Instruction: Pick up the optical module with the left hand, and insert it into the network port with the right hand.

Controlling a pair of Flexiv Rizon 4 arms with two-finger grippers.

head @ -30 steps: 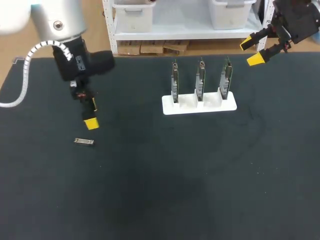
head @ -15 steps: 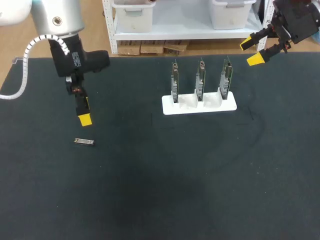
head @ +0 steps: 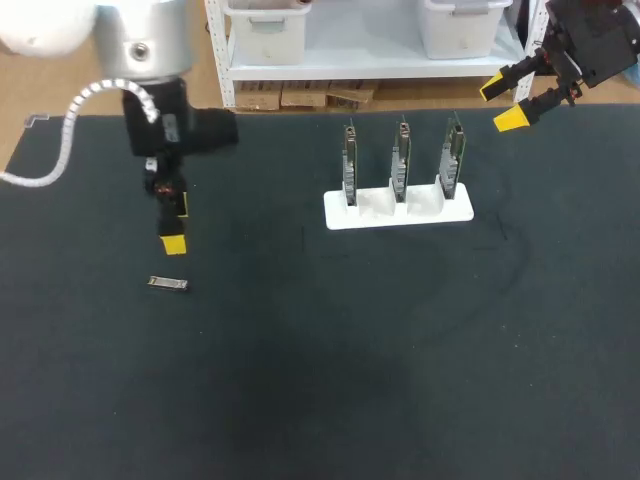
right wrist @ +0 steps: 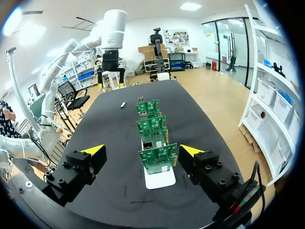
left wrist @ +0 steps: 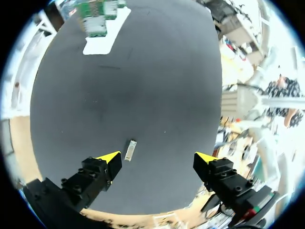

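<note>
The optical module (head: 168, 283) lies flat on the black table (head: 400, 350), well to the left of the white stand (head: 398, 212) and nearer the robot. The stand holds three green circuit boards (head: 402, 160) upright in a row. The left gripper (left wrist: 159, 160) hovers over the module, jaws spread wide and touching nothing. The right gripper (head: 501, 103) hangs past the stand's right end, above the table's far edge, jaws likewise spread and empty. Any print on the boards is too small to read.
</note>
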